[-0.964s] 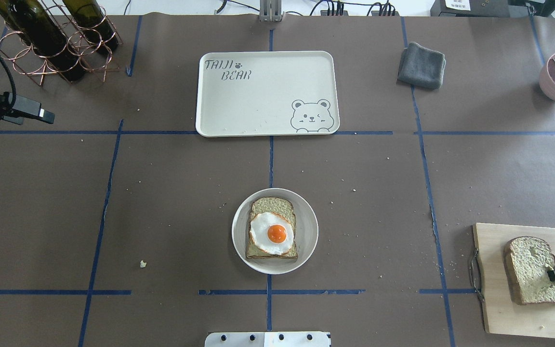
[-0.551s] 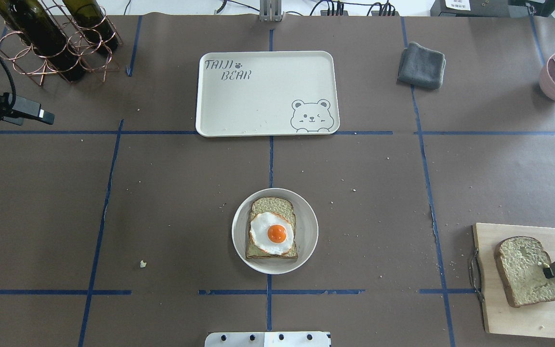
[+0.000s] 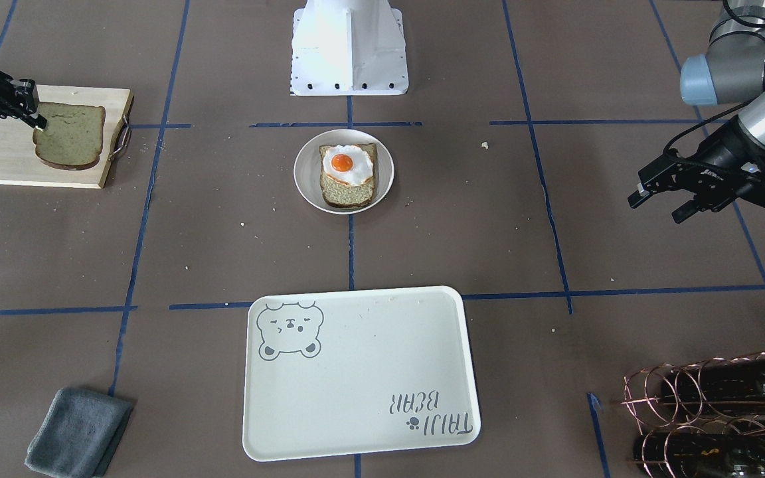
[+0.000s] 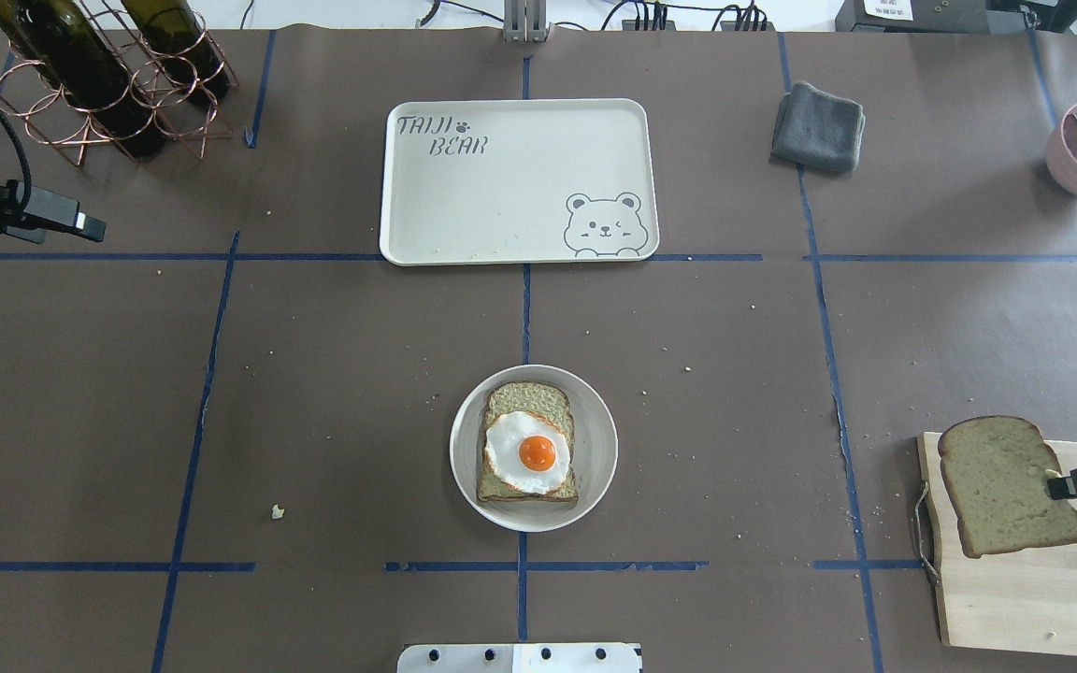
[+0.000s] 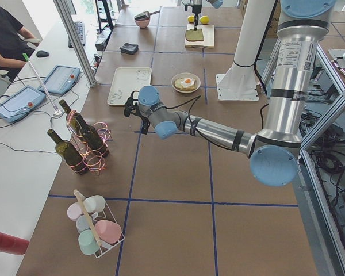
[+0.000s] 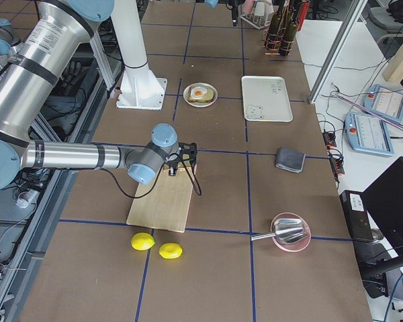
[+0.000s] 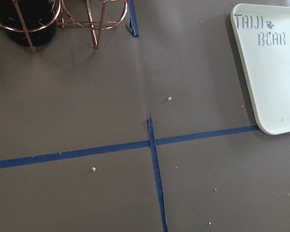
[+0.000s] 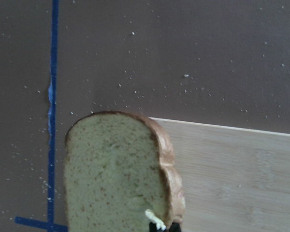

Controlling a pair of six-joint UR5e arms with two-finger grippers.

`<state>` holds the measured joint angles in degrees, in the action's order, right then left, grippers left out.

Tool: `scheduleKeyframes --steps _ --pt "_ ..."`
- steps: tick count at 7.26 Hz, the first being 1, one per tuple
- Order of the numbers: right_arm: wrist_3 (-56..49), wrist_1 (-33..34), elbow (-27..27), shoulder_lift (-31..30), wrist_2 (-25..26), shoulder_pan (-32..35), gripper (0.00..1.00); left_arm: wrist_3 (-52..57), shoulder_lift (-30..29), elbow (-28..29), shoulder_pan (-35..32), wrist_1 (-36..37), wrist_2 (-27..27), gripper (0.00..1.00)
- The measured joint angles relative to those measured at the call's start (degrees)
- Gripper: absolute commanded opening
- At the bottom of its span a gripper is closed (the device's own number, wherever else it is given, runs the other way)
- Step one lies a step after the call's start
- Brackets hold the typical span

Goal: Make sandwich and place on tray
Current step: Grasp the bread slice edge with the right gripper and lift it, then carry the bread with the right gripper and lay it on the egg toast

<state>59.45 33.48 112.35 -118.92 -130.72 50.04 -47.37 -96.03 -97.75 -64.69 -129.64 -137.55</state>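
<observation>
Over the wooden cutting board [image 4: 1015, 608], your right gripper [image 4: 1055, 486] is clamped on just one edge of the lifted bread slice [image 4: 997, 486], so it may sag or slip before reaching the egg-topped slice [image 4: 529, 453] on the centre plate [image 4: 600, 449], well short of the tray [image 4: 501, 187].

A robotics lab: blue tape [image 4: 526, 318] gridding the paper-covered table [image 4: 314, 374], control tablets [image 5: 60, 79], aluminium framing [image 5: 73, 34].
</observation>
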Motion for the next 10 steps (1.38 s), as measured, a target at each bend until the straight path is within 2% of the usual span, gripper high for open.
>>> scheduleKeyframes --steps 2,3,4,6,7,8,10 --pt "0.2 -0.1 0.4 5.3 -10.9 9.0 0.0 -0.1 0.0 0.0 0.0 0.0 0.0 1.0" --pt "0.9 0.2 0.2 8.8 -13.4 10.8 0.0 -0.1 -0.1 0.1 0.0 0.0 0.0 1.0" --pt "3.3 0.7 -0.5 13.6 -14.3 11.2 0.0 -0.2 -0.1 0.3 0.1 0.0 0.0 1.0" --pt "13.3 2.9 -3.4 27.7 -13.8 7.2 0.0 -0.4 -0.4 0.8 0.1 0.1 0.1 1.0" --pt "17.7 4.6 -4.7 34.4 -10.8 2.8 0.0 -0.4 -0.6 1.0 0.1 0.1 0.1 1.0" --pt "21.5 7.4 -5.3 40.3 -5.0 -3.2 0.0 -0.5 -0.7 1.0 0.1 0.0 0.0 1.0" --pt "25.2 15.7 -5.8 49.1 11.1 -17.2 0.0 -0.5 -0.8 1.0 0.1 0.0 -0.1 1.0"
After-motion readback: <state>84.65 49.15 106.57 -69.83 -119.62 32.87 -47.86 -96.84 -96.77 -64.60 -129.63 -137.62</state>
